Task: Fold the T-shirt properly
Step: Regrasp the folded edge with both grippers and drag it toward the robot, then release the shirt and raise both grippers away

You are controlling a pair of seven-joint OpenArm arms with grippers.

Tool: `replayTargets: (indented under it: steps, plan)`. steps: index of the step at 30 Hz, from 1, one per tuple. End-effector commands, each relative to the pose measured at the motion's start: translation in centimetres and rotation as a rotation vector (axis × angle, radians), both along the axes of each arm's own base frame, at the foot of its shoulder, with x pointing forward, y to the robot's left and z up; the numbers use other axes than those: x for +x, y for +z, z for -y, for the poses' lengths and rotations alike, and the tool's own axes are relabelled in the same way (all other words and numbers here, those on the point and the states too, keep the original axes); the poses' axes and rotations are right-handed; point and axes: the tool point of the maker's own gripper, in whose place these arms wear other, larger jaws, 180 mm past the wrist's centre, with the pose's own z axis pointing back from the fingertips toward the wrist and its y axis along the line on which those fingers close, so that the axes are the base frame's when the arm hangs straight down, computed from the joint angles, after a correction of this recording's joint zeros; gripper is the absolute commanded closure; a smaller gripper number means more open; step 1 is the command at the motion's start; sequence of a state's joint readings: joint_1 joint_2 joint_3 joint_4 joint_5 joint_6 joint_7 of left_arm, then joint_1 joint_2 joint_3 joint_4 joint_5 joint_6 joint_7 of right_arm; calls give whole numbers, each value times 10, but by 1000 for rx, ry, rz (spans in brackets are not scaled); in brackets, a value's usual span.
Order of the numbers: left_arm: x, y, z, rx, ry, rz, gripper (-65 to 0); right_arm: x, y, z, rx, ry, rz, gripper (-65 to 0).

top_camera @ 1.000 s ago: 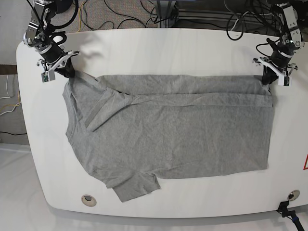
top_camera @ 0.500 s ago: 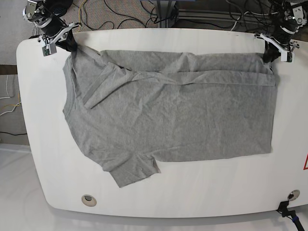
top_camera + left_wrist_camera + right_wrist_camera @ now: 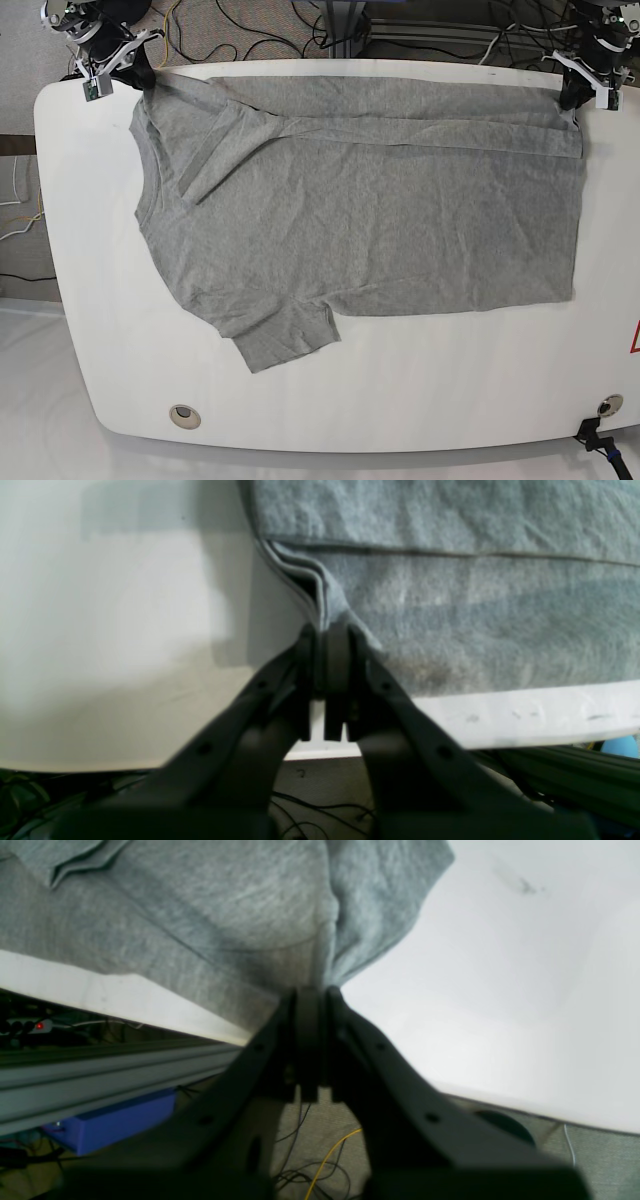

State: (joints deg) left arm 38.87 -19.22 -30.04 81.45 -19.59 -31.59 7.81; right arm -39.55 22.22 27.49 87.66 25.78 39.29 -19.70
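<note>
A grey T-shirt [image 3: 360, 210] lies spread on the white table [image 3: 420, 380], its far edge folded over in a band. One sleeve [image 3: 285, 340] points toward the near edge. My left gripper [image 3: 574, 98] is shut on the shirt's far right corner at the table's back edge; the left wrist view shows the layered hem [image 3: 305, 587] pinched between the dark fingers [image 3: 332, 660]. My right gripper [image 3: 140, 76] is shut on the far left corner by the shoulder; in the right wrist view the grey cloth [image 3: 280, 925] bunches into the gripper [image 3: 312, 995].
Cables [image 3: 250, 30] and a metal rail [image 3: 430, 30] lie on the floor behind the table. A round hole [image 3: 184, 415] sits near the front left edge, another [image 3: 609, 404] at the front right. A red mark [image 3: 634, 340] shows at the right edge.
Both grippers have pulled the shirt's far edge toward the back of the table. The whole shirt slid away from the near edge and its folded band moved back with it.
</note>
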Motion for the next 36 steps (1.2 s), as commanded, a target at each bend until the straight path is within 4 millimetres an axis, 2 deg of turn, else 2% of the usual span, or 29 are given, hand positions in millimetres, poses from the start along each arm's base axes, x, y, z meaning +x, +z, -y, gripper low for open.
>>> replayTargets:
  steps: [1, 7, 8, 10, 12, 15, 20, 22, 27, 34, 36]
  plan:
    - [-55, -36, -6, 75, -27, -284, 0, -37, -23, 9, -88, 46, -190, 0]
    - [-55, -36, -7, 78, -28, -286, 0, -36, -22, 10, -85, 36, -183, 0]
    - [-54, -35, -8, 79, -26, -283, -71, -35, -21, 10, -85, 34, -180, 0]
    - [-53, -34, -8, 80, -25, -281, -152, -30, -21, 10, -84, 35, -169, -49]
    - [-52, -34, -9, 81, -25, -278, -189, -29, -20, 10, -84, 36, -167, -107]
    - [-40, -31, -10, 87, -26, -254, -196, -17, -12, 8, -94, 50, -131, -166]
    - [-32, -26, -18, 108, -42, -244, -197, -1, 4, 3, -119, 83, -75, -290]
    - [-21, -15, -21, 134, -67, -218, -197, 5, 13, 10, -143, 74, -48, -318]
    - [3, 11, -14, 181, -121, -161, -197, 15, 31, 23, -206, 80, -40, -322]
    - [31, 73, -20, 328, -185, -115, -197, 33, 57, 9, -248, 141, 20, -323]
    - [38, 86, -20, 356, -189, -91, -197, 37, 61, 5, -249, 154, 36, -323]
